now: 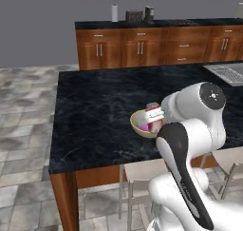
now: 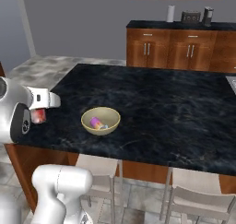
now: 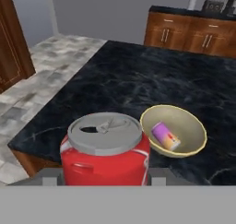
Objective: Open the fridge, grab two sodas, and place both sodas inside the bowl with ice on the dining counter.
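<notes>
My gripper [image 3: 105,174] pinches the red can [image 3: 105,149], smooth with a dull silver top, carried near the counter's [image 3: 120,85] edge. Next I must bring it over the round tan bowl [image 3: 191,126], where the purple can [image 3: 165,136] lies tilted on veined black slab.

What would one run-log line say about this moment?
gripper: shut on red can | purple can: lying in bowl | bowl: on black counter
</notes>
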### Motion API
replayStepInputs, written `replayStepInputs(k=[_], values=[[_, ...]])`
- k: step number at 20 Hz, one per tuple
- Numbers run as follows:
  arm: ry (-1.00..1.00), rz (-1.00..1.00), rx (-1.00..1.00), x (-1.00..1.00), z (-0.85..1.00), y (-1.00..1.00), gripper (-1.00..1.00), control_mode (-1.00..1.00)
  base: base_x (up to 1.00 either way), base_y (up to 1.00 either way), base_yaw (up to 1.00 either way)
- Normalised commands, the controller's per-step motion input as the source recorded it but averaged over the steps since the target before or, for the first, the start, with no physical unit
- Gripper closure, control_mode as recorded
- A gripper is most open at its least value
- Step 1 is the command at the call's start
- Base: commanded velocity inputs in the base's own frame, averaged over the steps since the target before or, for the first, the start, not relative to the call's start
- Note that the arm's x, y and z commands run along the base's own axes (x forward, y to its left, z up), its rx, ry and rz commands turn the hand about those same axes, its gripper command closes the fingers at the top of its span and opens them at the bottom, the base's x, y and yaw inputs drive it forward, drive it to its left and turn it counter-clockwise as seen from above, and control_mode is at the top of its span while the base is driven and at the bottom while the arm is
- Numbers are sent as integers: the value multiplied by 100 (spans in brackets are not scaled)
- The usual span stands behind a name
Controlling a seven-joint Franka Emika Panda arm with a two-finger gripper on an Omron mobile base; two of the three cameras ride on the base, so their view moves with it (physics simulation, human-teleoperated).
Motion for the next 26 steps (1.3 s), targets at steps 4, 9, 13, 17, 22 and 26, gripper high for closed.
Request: replayStepInputs(k=[4, 9, 13, 17, 22, 26], values=[[9, -5, 10, 100, -31, -41, 100, -100, 0, 0, 0], [16, -4, 0, 99, -47, -50, 100, -100, 0, 0, 0], [19, -3, -2, 88, -23, -45, 100, -100, 0, 0, 0], [25, -2, -10, 74, -28, -36, 100, -100, 0, 0, 0], [23, -2, -15, 60, -44, -24, 100, -100, 0, 0, 0], [7, -2, -11, 39, -42, -6, 100, -100, 0, 0, 0]])
